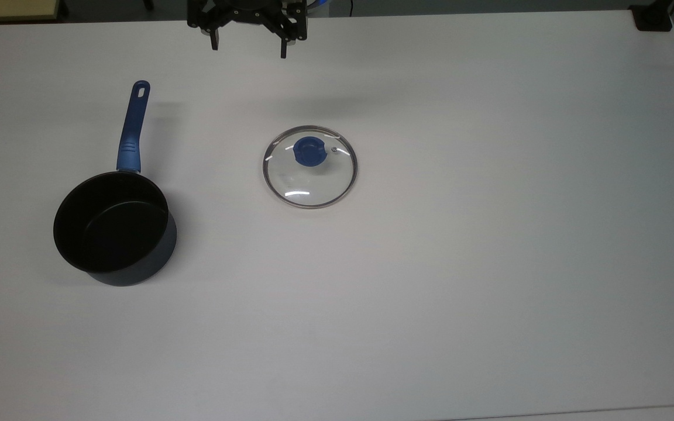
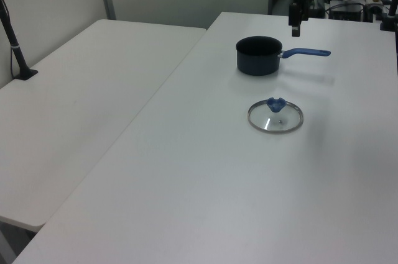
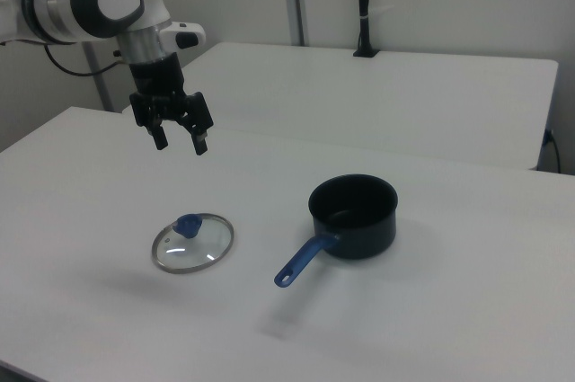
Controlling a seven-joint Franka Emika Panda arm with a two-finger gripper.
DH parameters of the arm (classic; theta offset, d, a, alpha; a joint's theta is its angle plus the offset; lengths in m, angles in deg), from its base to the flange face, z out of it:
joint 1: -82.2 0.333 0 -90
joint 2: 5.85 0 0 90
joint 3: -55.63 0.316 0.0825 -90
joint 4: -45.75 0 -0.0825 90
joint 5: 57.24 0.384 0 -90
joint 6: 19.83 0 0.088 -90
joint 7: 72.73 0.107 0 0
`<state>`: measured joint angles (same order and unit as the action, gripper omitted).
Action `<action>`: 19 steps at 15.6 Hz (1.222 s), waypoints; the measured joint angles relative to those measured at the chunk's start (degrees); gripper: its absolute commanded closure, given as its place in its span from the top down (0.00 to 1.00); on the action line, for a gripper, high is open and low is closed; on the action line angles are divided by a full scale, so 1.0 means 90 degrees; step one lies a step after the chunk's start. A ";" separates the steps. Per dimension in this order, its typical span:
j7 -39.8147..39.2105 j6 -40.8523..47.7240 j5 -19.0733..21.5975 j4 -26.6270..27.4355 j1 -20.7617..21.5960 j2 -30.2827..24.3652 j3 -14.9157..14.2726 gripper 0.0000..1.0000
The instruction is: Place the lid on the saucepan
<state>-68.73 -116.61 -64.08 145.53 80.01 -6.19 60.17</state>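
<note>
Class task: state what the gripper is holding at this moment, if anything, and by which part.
Nothing. The gripper hangs open above the table, apart from the lid.

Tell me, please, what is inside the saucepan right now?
Nothing: the saucepan shows a bare black floor in the top view. The near wall hides a strip of floor in the right view. The lid lies flat on the table, apart from it.

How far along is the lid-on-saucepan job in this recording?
Nothing is done yet. The lid lies flat on the table, apart from the empty saucepan. The pincer hangs open above the table, holding nothing. Grasping the blue knob, carrying and placing all remain.
</note>
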 measured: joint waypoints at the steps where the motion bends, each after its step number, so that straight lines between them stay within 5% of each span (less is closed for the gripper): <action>1: 0.0000 0.0000 0.0000 -0.0011 -0.0001 0.0000 0.0000 1.00; 10: -0.0228 0.0000 0.0136 -0.0002 0.0001 0.0069 0.0004 1.00; 13: -0.1083 -0.0144 0.0536 0.0113 0.0008 0.0416 0.0024 1.00; 19: -0.1273 -0.1358 0.0568 0.0664 0.0110 0.1267 0.0165 1.00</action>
<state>-80.19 -128.83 -58.97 151.51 81.00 5.21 61.66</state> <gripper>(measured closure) 0.000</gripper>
